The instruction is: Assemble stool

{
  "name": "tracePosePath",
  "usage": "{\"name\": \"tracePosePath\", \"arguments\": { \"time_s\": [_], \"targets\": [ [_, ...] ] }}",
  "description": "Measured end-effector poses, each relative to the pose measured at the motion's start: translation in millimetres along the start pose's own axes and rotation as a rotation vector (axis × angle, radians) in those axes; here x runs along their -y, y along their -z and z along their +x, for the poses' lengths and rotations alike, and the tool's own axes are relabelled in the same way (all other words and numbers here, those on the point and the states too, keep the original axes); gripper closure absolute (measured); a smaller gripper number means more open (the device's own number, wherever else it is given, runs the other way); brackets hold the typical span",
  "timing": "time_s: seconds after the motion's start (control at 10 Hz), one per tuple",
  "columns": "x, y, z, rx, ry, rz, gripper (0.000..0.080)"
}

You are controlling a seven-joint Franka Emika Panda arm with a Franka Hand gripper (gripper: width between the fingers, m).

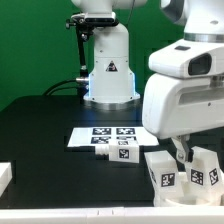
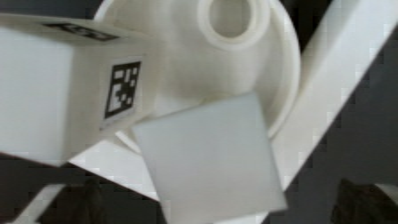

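**Query:** Where are the stool parts found, and how is the gripper set?

**Reply:** A chunky white plastic leg with black-and-white square tags (image 1: 163, 172) and a second leg (image 1: 205, 172) are seen near, on the exterior view's right. The gripper (image 1: 184, 152) is lowered over the right-hand one with its jaws spread wide, and nothing is seen clamped. A third leg (image 1: 112, 153) lies on its side on the near side of the marker board (image 1: 85, 138), at the middle of the black table (image 1: 40, 125). The round, shallow white plastic seat (image 2: 169, 40) is shown most clearly in the wrist view, close below the hand, with a tagged leg in front of it. Contact between them cannot be confirmed.

**Query:** How are the parts expected to handle?

**Reply:** The parts are judged to be stiff, light and smooth, not fragile. Slip is to be expected if a corner is pinched. A leg is best taken across two flat opposite faces, near mid-length. The seat is probably to be held only by its thin rim.
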State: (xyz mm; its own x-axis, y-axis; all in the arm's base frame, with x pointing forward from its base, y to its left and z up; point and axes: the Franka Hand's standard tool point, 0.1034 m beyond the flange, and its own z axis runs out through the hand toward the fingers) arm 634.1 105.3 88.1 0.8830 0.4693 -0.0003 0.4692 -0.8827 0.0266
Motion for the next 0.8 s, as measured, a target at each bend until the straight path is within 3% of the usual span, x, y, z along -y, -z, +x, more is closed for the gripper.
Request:
{"name": "tracePosePath", "arguments": {
  "time_s": [0.2,0.4,0.5,0.6,0.7,0.8],
  "targets": [
    [6.5,-14.0,1.9,0.0,-0.008,-0.003,0.0151],
    [3.4,-13.2,1.2,-0.001,-0.055,-0.004,0.0198],
    [3.0,-13.4,0.9,-0.001,-0.056,-0.004,0.0378],
    [2.8,-13.4,0.9,-0.002,-0.074,-0.003,0.0378],
    [2.8,-13.4,0.9,-0.002,-0.166,-0.003,0.0465],
    [2.8,-13.4,0.9,-0.002,-0.247,-0.003,0.0464]
  ]
}}
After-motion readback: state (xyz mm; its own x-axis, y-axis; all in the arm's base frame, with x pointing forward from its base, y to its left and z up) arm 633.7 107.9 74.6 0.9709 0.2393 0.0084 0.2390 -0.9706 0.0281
